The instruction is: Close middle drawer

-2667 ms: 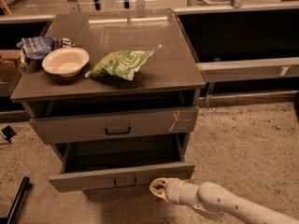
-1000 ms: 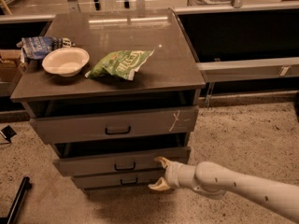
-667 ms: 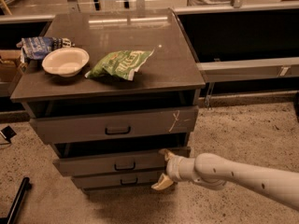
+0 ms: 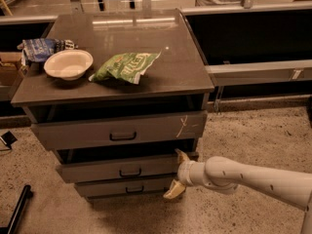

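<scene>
The middle drawer (image 4: 97,168) is a grey wood-grain front with a small dark bar handle (image 4: 130,172). It sits between the scratched top drawer (image 4: 122,130) and the narrower bottom drawer (image 4: 126,186). It is pushed partly in, with a dark gap above its front. My gripper (image 4: 176,174) is at the right end of the middle drawer's front, on the white arm (image 4: 253,177) coming from the right. Its cream fingers (image 4: 173,191) are spread apart, one above and one below, and hold nothing. Whether they touch the front I cannot tell.
On the cabinet top (image 4: 161,82) lie a white bowl (image 4: 68,64), a green chip bag (image 4: 126,66) and a blue bag (image 4: 44,48). The top drawer stands slightly out. A low shelf (image 4: 253,72) runs to the right. A black bar (image 4: 17,211) lies on the speckled floor at left.
The middle drawer has gone from wide open to partly open. My gripper has moved up and in towards the cabinet with the drawer front, and has shifted further up in the last second.
</scene>
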You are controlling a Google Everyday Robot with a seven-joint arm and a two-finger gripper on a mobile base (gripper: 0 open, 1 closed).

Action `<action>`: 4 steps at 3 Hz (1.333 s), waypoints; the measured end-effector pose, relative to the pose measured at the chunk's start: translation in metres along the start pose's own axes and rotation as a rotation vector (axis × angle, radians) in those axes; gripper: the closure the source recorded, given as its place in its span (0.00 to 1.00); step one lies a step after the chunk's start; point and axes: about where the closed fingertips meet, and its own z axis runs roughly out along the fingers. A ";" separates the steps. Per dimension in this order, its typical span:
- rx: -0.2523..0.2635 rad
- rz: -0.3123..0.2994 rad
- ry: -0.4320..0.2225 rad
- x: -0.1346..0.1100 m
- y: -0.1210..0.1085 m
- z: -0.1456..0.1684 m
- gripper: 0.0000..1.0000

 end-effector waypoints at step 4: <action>-0.070 -0.034 -0.108 -0.025 0.021 -0.008 0.65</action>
